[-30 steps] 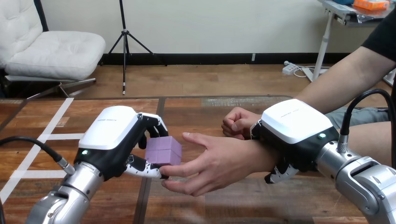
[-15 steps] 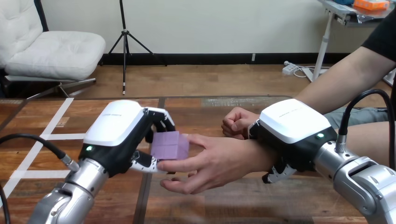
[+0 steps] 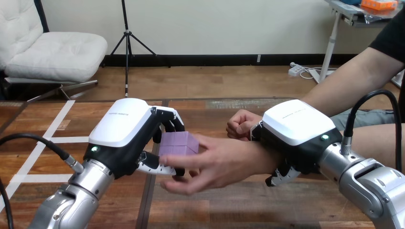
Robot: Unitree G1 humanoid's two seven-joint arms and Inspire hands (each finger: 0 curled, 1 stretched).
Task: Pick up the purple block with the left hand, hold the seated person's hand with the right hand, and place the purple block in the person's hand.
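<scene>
My left hand [image 3: 125, 136] is shut on the purple block [image 3: 178, 143], pinching it between thumb and curled fingers. It holds the block over the fingers of the person's open hand [image 3: 217, 162], which reaches in from the right, thumb on top. My right hand [image 3: 293, 136] is curled round the person's wrist from above, with fingertips [image 3: 281, 179] showing below the wrist. The person's other hand [image 3: 243, 125] rests as a fist on the table just behind.
The wooden table [image 3: 205, 210] carries white tape lines [image 3: 45, 140] at its left. The person's forearm [image 3: 348, 86] comes in from the upper right. Bare table lies in front of the hands.
My left hand has carried the purple block up and to the right, from beside the person's fingertips to above their fingers. My right hand has stayed on the wrist.
</scene>
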